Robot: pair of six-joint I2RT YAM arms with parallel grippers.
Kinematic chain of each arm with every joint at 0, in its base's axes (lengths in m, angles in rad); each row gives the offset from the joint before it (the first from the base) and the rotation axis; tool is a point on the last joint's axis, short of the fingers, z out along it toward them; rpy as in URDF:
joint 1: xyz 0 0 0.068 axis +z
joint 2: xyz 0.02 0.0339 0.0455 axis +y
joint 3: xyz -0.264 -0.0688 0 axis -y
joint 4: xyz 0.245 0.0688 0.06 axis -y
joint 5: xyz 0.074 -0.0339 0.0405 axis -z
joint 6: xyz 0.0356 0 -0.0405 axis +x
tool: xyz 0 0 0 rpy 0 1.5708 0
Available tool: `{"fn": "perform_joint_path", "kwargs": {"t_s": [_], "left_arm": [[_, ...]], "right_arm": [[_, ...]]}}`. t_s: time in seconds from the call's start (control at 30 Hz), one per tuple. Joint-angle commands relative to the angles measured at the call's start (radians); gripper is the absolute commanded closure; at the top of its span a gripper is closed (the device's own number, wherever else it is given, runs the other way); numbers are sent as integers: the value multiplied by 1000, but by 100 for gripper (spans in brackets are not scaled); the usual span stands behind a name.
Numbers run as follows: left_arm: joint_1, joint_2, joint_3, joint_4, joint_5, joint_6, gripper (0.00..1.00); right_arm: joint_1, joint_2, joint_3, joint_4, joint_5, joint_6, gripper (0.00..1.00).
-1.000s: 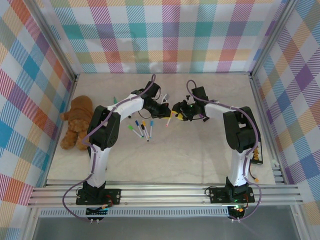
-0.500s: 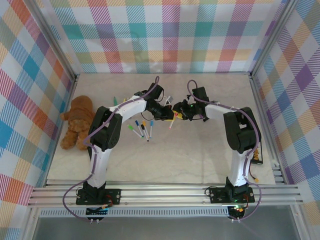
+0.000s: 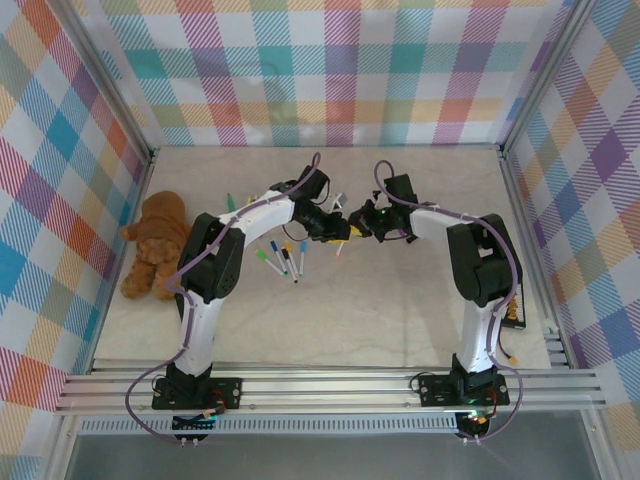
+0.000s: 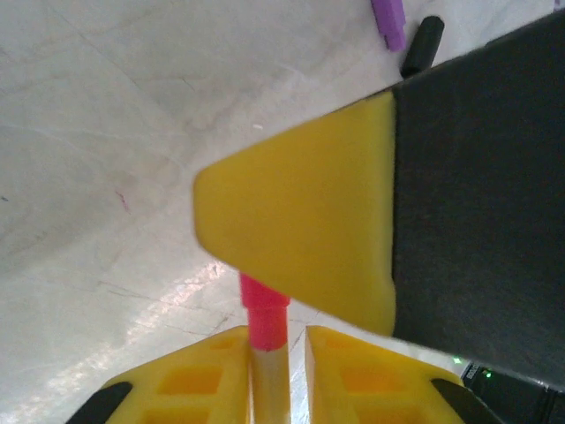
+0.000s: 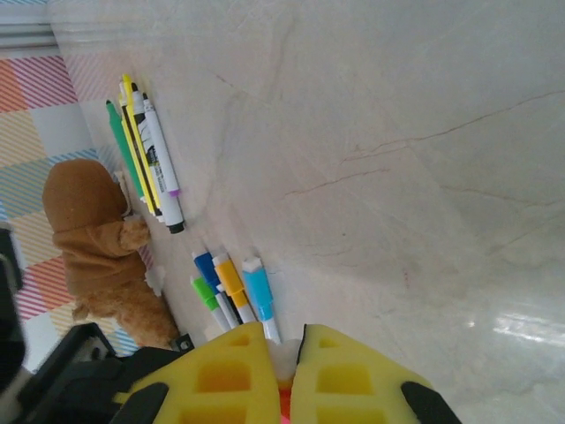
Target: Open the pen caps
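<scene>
Bright, even light from above fills the overhead view — the pale marbled surface (image 3: pixel 400 300) carries only faint, soft shadows, and all is sharp to the corners. In the left wrist view a big yellow wedge-shaped foam pad (image 4: pixel 300 238) sits so close that its rim blurs, with a white sheen on the surface beneath. In the right wrist view the right end effector (image 5: pixel 282 334) is soft-focus, glare streaks the lower right, and the thin coloured marker pens (image 5: pixel 150 159) are crisp.
</scene>
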Motion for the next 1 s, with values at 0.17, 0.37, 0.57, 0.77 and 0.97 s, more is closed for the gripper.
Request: {"fn": "perform_joint_path", "kwargs": {"t_s": [0.17, 0.37, 0.57, 0.77, 0.97], "left_arm": [[-45, -55, -75, 31, -12, -8, 99], [-46, -162, -173, 79, -77, -37, 100], [-139, -539, -464, -33, -61, -17, 100], [-120, -620, -427, -94, -116, 18, 100], [40, -293, -138, -186, -355, 31, 100]], "right_arm": [[12, -56, -5, 20, -8, 19, 100], [-30, -89, -35, -21, 82, 12, 100], [-271, -83, 48, -89, 96, -8, 100], [-262, -51, 120, -110, 69, -18, 100], [-223, -56, 186, -307, 190, -167, 100]]}}
